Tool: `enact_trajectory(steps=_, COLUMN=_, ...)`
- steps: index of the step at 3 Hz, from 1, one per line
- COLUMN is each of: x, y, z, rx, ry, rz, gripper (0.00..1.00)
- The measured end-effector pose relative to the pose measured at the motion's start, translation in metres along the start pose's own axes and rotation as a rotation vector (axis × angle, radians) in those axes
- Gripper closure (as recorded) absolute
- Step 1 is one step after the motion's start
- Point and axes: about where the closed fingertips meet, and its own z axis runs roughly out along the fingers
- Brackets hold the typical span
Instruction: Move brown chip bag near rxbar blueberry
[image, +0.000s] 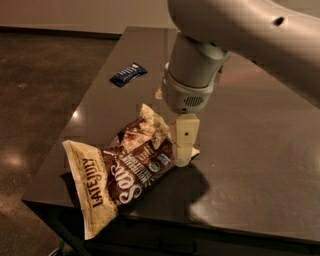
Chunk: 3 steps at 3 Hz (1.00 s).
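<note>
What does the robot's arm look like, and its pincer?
The arm is fat, round and whitish-grey, with one small dark hole. Its wrist cuff has a little vent grille. The pincer, down by the edge of the brown chip bag, is cream and blocky with a dark dot.

The brown chip bag (125, 170), lower left, is dark brown with cream ends; the rxbar blueberry (128, 74), upper left, dark blue; the gripper (183, 159), mid-frame, cream; the counter (265, 150) dark grey.
</note>
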Motion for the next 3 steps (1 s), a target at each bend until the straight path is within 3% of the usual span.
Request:
enact_trajectory(steps=2, x=-0.033, y=-0.017, z=0.036, rx=-0.088, ry=0.023, rz=-0.073, gripper=0.02)
enact_trajectory(steps=3, x=-0.039, y=-0.020, z=0.041, rx=-0.108, ry=0.031, rz=-0.089, gripper=0.25)
